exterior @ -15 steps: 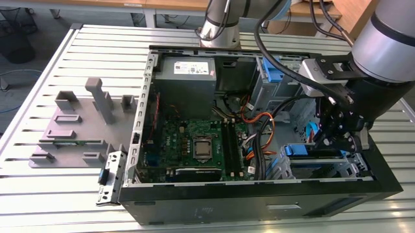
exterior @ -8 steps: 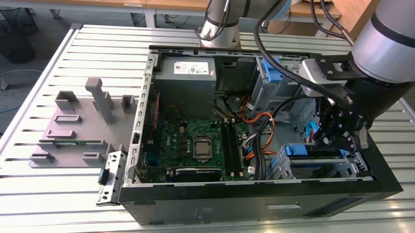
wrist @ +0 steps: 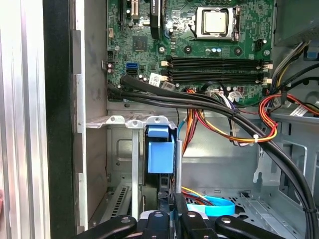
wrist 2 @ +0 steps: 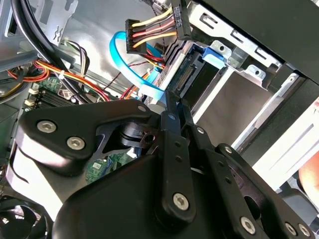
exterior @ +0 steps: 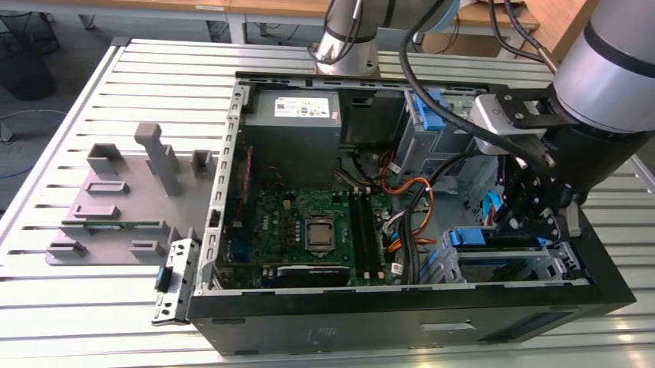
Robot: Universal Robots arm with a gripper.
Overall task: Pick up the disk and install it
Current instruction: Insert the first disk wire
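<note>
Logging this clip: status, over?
Gripper inside case, at drive cage. Disk in the cage, connector end showing. Blue cable and power plug close by.

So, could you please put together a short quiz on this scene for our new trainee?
1. True or false: the gripper hangs outside the computer case.
2. What lies on the grey fixture on the exterior view's left?
3. Where is the disk? A: on the grey fixture. B: in the drive cage, right at the gripper. C: on top of the computer case.
Key: 1 false, it is inside the case. 2 a green circuit strip. 3 B.
</note>
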